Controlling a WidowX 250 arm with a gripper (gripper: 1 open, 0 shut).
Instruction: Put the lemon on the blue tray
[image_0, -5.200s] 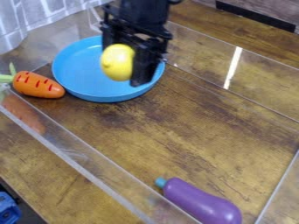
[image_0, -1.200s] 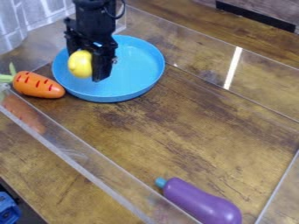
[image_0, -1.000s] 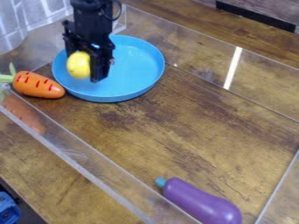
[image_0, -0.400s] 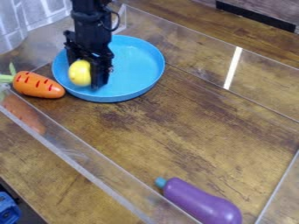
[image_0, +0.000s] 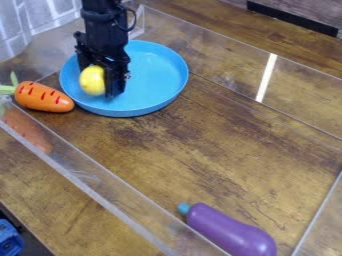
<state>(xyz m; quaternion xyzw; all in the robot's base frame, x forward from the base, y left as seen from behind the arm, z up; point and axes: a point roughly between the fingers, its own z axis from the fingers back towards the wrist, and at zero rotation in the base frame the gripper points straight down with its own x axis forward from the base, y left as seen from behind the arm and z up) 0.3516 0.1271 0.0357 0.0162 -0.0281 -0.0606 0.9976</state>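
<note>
Viewing from left to right, I see the carrot (image_0: 43, 97) on the surface (image_0: 187, 165), just beside the blue tray (image_0: 150, 80). The lemon (image_0: 92, 80) lies at the tray's left part, within its rim. The gripper (image_0: 102, 66) is directly at the lemon; I cannot tell its opening. An eggplant (image_0: 229, 230) lies well apart, lower right.

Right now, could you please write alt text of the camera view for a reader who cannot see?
A black robot hand is at a yellow toy lemon over the left part of a round blue tray. An orange toy carrot lies left of the tray, and a purple toy eggplant lies at the bottom right.
</note>
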